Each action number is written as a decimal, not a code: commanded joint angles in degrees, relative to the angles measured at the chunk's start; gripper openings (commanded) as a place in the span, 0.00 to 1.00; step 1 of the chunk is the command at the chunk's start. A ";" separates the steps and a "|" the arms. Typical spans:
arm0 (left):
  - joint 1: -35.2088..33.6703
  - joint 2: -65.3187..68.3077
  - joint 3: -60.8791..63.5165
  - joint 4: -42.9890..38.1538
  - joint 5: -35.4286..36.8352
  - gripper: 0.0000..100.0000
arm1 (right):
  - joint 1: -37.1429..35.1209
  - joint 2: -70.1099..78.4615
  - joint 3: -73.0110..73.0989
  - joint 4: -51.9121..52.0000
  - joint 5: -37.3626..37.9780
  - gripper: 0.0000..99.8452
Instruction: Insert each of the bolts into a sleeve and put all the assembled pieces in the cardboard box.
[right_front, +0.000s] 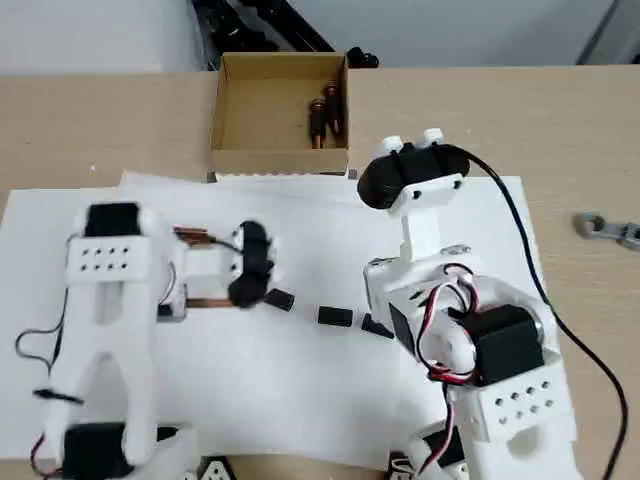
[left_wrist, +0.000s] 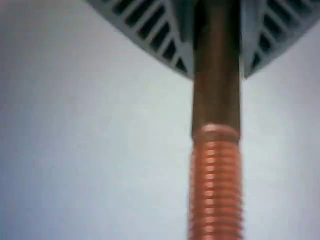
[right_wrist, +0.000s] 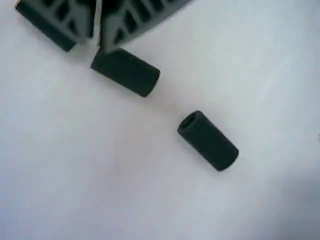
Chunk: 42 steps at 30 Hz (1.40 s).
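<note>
Left gripper (left_wrist: 217, 35) is clamped on the long copper threaded bolt (left_wrist: 216, 165), axis roughly parallel to the white paper sheet's (right_front: 300, 400) front edge, nearest short black cylindrical sleeve (right_front: 281, 300) just beside it mid-sheet; right gripper (right_wrist: 97, 30) all but closed, empty, tips touching a second black sleeve (right_wrist: 125, 72).

My high camera looked steeply down over the table (right_front: 580, 120), with the arm bases at the near edge and the cardboard box (right_front: 232, 120) at the far edge. The left wrist camera sat hard against a copper bolt (left_wrist: 215, 175), facing along it onto the white sheet (left_wrist: 75, 150). The right wrist camera looked down close on three black sleeves (right_wrist: 207, 141), which the high view shared mid-sheet.
</note>
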 joint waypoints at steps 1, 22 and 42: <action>-4.31 -3.08 0.92 1.58 -7.12 0.01 | -0.04 -0.84 -0.18 -1.98 0.26 0.00; -12.22 -2.90 13.14 -7.82 -24.62 0.01 | 0.13 -0.75 2.29 -7.25 0.44 0.00; -12.13 -3.34 13.14 -9.41 -22.15 0.24 | 0.22 -0.75 2.29 -6.99 0.44 0.00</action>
